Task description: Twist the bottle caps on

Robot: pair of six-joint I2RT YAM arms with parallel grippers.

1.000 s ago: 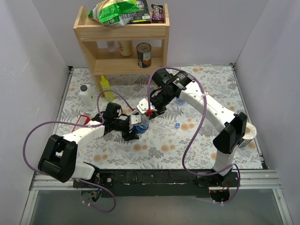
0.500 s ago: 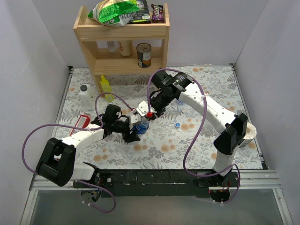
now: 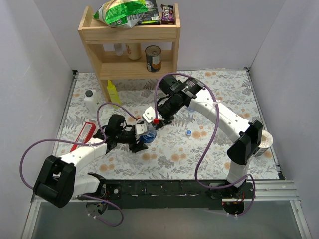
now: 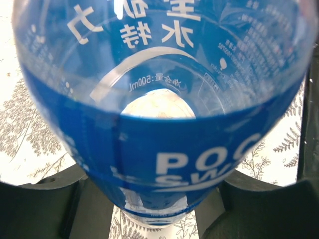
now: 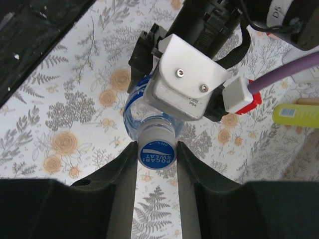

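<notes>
A clear bottle with a blue label band stands left of centre on the floral mat. My left gripper is shut on its body; the label fills the left wrist view, with the dark fingers at either side. A blue cap sits on the bottle's neck. My right gripper is shut on this cap from above, and it shows in the top view. A second blue cap lies loose on the mat to the right. Other bottles are in view.
A wooden shelf with a can and snack bags stands at the back. A white bottle, a yellow bottle and a red object are at the left. The yellow bottle also shows in the right wrist view.
Both grippers have shifted a little left and towards the near edge together with the bottle. The red object at the left is more exposed.
</notes>
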